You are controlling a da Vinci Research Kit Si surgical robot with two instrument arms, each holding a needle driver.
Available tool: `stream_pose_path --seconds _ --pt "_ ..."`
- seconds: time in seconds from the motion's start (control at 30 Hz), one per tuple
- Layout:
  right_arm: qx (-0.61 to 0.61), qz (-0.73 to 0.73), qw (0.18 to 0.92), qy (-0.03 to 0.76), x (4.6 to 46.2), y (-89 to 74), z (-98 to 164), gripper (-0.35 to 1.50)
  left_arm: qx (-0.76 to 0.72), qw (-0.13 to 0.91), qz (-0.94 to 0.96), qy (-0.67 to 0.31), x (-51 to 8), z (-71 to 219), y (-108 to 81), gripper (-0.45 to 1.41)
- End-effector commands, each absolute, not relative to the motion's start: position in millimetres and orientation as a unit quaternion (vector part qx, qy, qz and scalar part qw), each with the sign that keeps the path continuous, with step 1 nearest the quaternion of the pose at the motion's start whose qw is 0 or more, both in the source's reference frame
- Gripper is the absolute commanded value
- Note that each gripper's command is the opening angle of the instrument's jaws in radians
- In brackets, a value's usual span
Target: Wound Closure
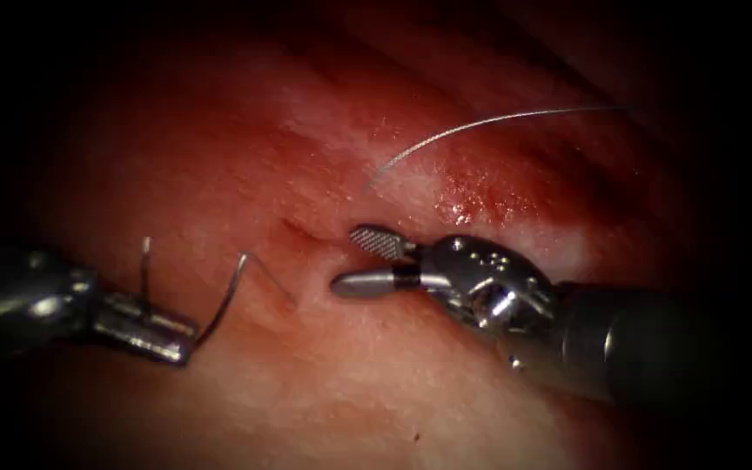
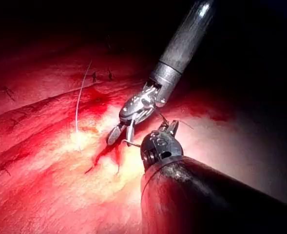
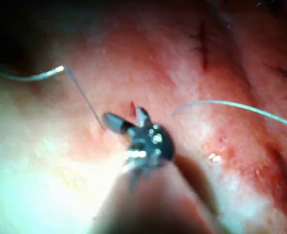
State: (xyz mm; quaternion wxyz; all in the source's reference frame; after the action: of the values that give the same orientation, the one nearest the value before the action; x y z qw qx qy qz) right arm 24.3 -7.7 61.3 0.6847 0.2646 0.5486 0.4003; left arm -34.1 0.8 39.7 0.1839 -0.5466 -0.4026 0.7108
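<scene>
Meanwhile, left end effector (image 1: 186, 341) clamped the needle (image 1: 224, 300) mid-curve, clear of tissue (image 1: 324, 400); right end effector (image 1: 352, 258) gaped empty at the cut (image 1: 302, 231), thread (image 1: 489, 122) beyond it

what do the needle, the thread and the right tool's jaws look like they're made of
Needle, held by the left tool around its middle: thin bright metal, by its glint. Thread: fine pale strand, probably synthetic; material unclear. Right tool, jaws open, holding nothing: polished metal, one inner face cross-hatched.

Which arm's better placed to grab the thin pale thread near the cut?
Right, likely: right tool sits open, empty, beside the cut; left tool is holding the curved steel needle mid-curve, outside the tissue.
</scene>
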Motion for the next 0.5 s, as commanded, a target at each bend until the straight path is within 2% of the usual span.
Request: stream_pose_path --seconds 0.03,0.27,0.5 --pt "0.281 0.378 0.686 0.555 26.7 -9.5 62.4 0.32 -0.549 0.182 0.713 -0.396 -34.2 39.7 0.7 -0.45" --pt "0.276 0.357 0.711 0.539 29.0 -11.7 65.3 0.39 -0.554 0.191 0.715 -0.383 -33.8 38.7 1.3 -0.45" --pt "0.239 0.368 0.722 0.534 28.3 -11.4 68.6 0.42 -0.557 0.186 0.719 -0.371 -33.8 37.2 0.9 -0.45"
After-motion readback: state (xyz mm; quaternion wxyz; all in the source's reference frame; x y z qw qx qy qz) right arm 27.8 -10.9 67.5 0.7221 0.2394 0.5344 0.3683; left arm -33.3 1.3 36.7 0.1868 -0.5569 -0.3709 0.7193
